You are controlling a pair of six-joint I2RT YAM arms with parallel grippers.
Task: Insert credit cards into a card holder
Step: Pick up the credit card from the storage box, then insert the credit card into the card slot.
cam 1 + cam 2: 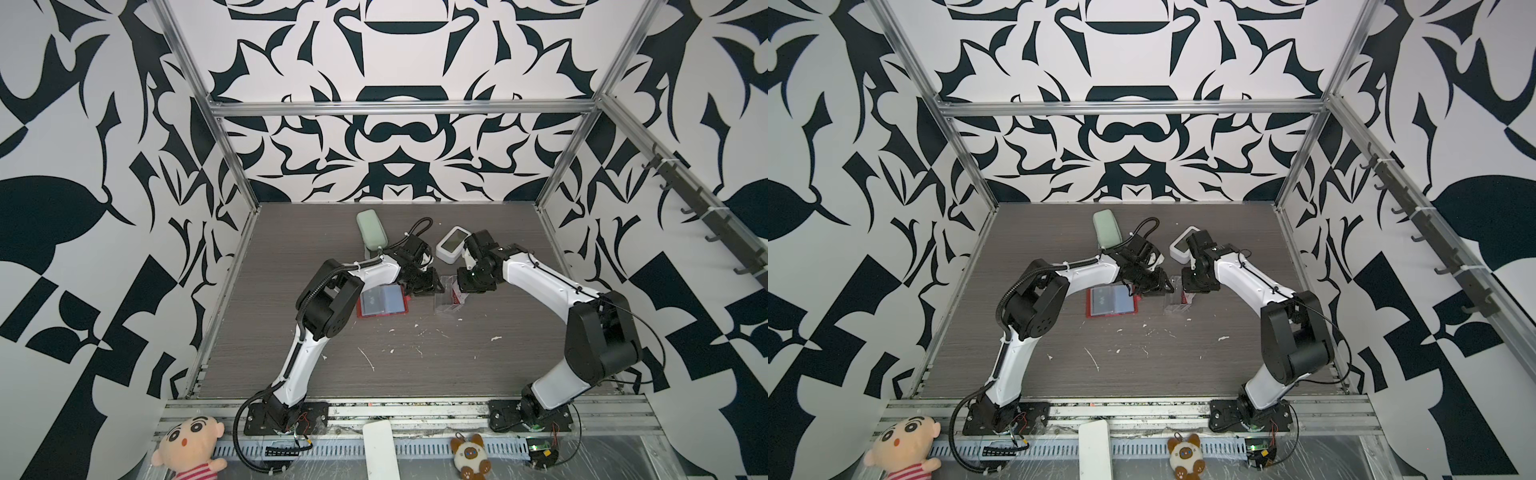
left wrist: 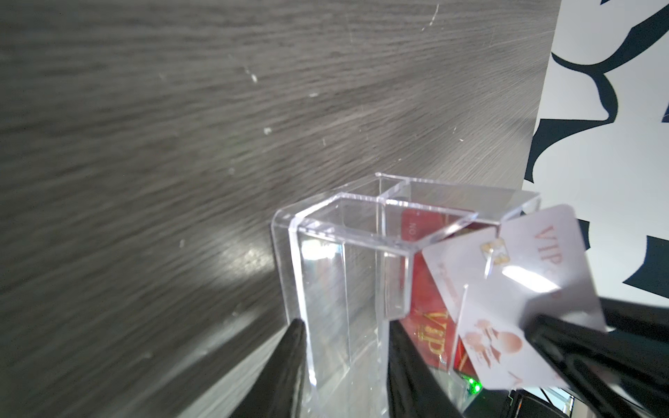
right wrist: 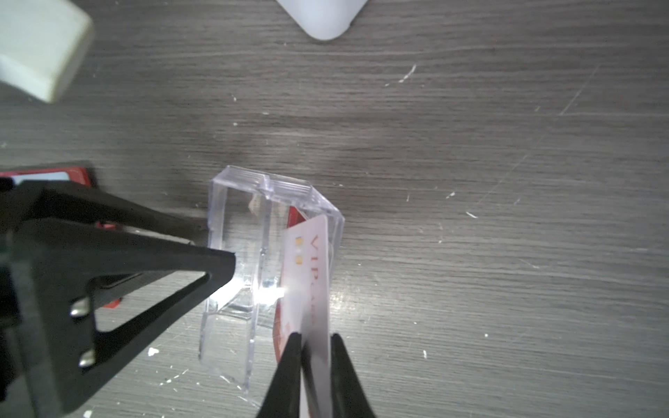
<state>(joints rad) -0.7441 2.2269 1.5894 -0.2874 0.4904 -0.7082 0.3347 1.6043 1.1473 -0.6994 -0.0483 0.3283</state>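
The jaws of the left gripper [image 2: 346, 323] sit open around the walls of a clear, hard plastic box [image 2: 325, 275] in the left wrist view; a shiny red card [image 2: 430, 340] stands inside. In the right wrist view, the right gripper [image 3: 315, 336] pinches a thin, stiff whitish-pink card [image 3: 307, 260] over the box. In a top view, the red booklet card holder [image 1: 384, 313] lies open near the box. The step looks like taking a card out; next, slide it into a clear sleeve.
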